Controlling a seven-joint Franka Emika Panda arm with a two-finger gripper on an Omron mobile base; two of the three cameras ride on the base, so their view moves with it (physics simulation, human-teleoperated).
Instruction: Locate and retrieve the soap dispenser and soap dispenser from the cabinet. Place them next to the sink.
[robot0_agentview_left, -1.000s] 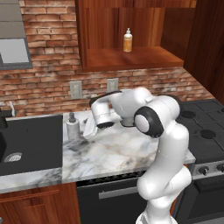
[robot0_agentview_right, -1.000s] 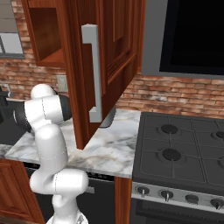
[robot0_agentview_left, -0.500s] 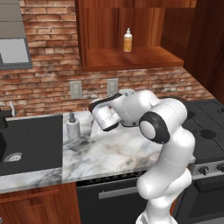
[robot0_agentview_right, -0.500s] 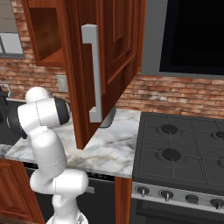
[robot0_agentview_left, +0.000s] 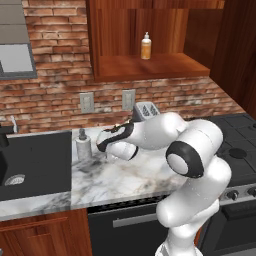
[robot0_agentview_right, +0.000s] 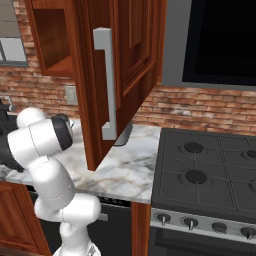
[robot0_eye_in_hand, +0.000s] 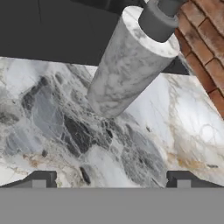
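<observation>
Marbled dispenser (robot0_eye_in_hand: 127, 65) stands beside sink (robot0_agentview_left: 35, 160) edge, tool (robot0_eye_in_hand: 111, 179) spread.

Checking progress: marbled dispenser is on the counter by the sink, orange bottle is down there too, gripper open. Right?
Not quite. The orange bottle is on the cabinet shelf, as the left base view shows. The marbled dispenser does stand on the counter by the sink, and the gripper is open.

The marbled soap dispenser (robot0_agentview_left: 83, 145) is standing on the counter (robot0_agentview_left: 125, 177) near its back edge, just beside the sink (robot0_agentview_left: 35, 162). The orange soap dispenser (robot0_agentview_left: 145, 46) is sitting on the cabinet (robot0_agentview_left: 150, 67) shelf, and the gripper (robot0_agentview_left: 104, 145) is hovering wide apart just right of the marbled one.
</observation>
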